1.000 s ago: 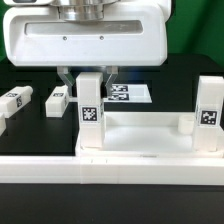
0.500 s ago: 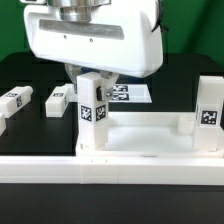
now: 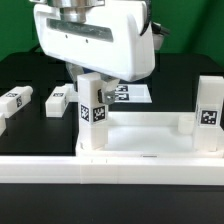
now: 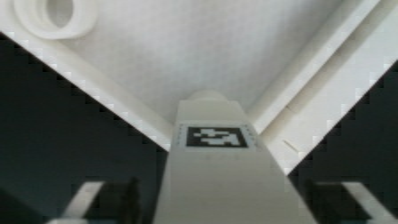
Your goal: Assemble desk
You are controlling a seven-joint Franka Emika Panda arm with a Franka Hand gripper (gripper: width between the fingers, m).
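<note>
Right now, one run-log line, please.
claw: shut on tagged white block leg | leg: upright, at corner of white plastic tray-like desk top, exterior view's left | second leg: upright, exterior view's right

Our white boxy two-finger gripper [image 3: 92, 88] points down, its body canted askew; its dark fingers [image 4: 93, 203] pinch the white tagged block leg [image 3: 93, 112] between them.

I see the marker board [image 3: 135, 95] lying flat at the back — a long white bar [image 3: 40, 172] across the front.
</note>
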